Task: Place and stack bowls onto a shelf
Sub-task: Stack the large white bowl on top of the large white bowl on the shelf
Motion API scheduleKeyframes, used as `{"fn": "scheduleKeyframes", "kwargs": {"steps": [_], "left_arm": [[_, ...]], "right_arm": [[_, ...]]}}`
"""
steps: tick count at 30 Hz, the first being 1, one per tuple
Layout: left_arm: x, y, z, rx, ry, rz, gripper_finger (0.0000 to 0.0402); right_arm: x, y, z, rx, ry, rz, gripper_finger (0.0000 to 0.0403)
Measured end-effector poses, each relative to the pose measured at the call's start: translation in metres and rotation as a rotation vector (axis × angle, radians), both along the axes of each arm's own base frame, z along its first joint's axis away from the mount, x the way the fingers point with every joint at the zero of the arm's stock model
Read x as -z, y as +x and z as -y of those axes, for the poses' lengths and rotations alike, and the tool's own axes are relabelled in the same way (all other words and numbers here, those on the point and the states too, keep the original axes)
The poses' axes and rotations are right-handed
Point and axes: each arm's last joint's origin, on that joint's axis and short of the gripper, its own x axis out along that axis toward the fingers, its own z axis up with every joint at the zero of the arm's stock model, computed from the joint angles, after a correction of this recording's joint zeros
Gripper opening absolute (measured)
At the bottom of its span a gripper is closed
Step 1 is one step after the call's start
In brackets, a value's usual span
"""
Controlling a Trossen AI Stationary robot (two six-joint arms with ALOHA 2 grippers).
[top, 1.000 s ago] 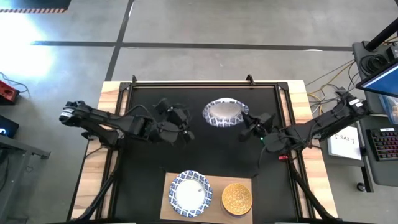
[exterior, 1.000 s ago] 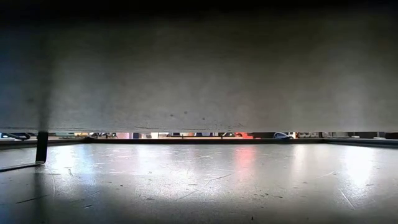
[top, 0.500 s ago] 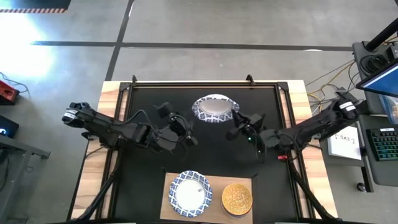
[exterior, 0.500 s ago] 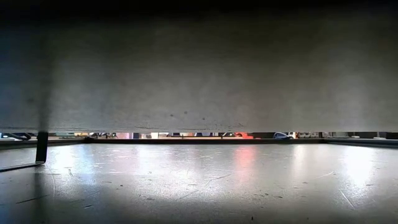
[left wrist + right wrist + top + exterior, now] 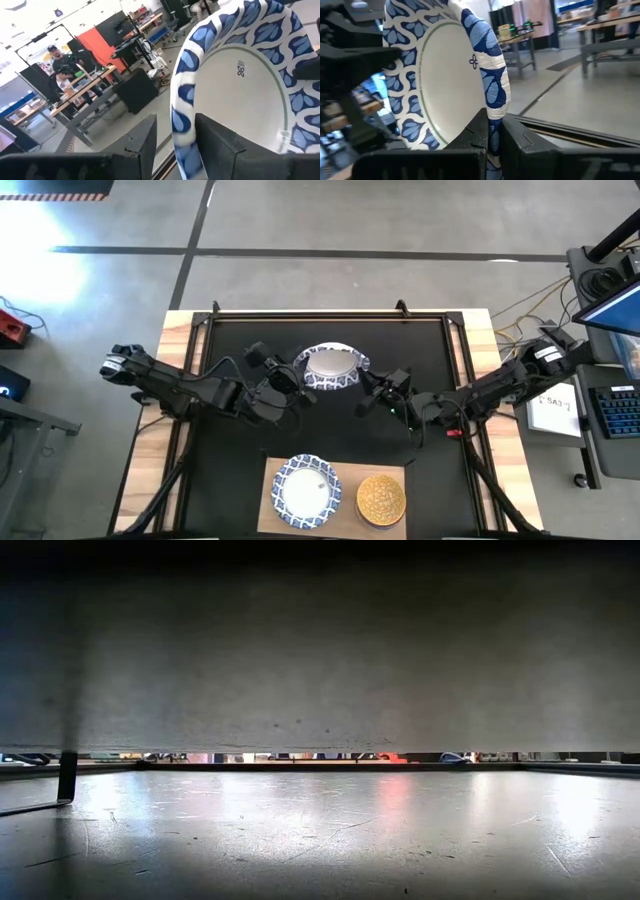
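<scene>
Two tools met at one white bowl with a blue patterned rim [image 5: 331, 367], held above the black mat [image 5: 230, 470] mid-worktop: the right tool [image 5: 372, 393] was clenched on its rim, while the left tool [image 5: 285, 380] straddled the opposite rim with its fingers [image 5: 220, 150] apart. The handover probably called for the left tool to pinch firmly before the right let go. On the shelf [image 5: 345, 480] sat another blue-rimmed bowl [image 5: 307, 491] and a yellow-gold bowl [image 5: 381, 499], side by side, both apparently empty.

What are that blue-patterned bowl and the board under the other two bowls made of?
The bowl held up is white with a printed blue leaf rim; it can't be told what it is made of. The board looks like light unfinished wood, pale and matte.
</scene>
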Motion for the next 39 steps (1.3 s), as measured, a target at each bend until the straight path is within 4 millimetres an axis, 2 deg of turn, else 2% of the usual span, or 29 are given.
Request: {"fn": "scheduleKeyframes", "kwargs": {"steps": [7,15,25,29,34,39], "left_arm": [[0.0,0.0,0.0,0.005,0.005,-0.011,0.0096],[0.0,0.001,0.001,0.102,-0.033,-0.022,0.001],[0.005,-0.002,0.003,0.112,-0.056,-0.042,0.0003],[0.009,-0.004,0.007,0.12,-0.07,-0.055,0.0001],[0.012,-0.007,0.013,0.137,-0.084,-0.068,0.0001],[0.016,-0.01,0.017,0.169,-0.117,-0.086,0.0]], "right_arm": [[-0.002,0.0,-0.001,-0.042,0.002,0.024,0.0013],[-0.007,0.001,-0.004,-0.222,-0.006,0.054,0.0013],[-0.008,0.001,-0.005,-0.29,-0.033,0.038,0.0017],[-0.008,0.001,-0.006,-0.299,-0.061,0.021,0.0046],[-0.007,0.001,-0.006,-0.299,-0.064,0.006,0.0103],[-0.002,0.0,-0.004,-0.224,-0.031,-0.036,0.0155]]}}
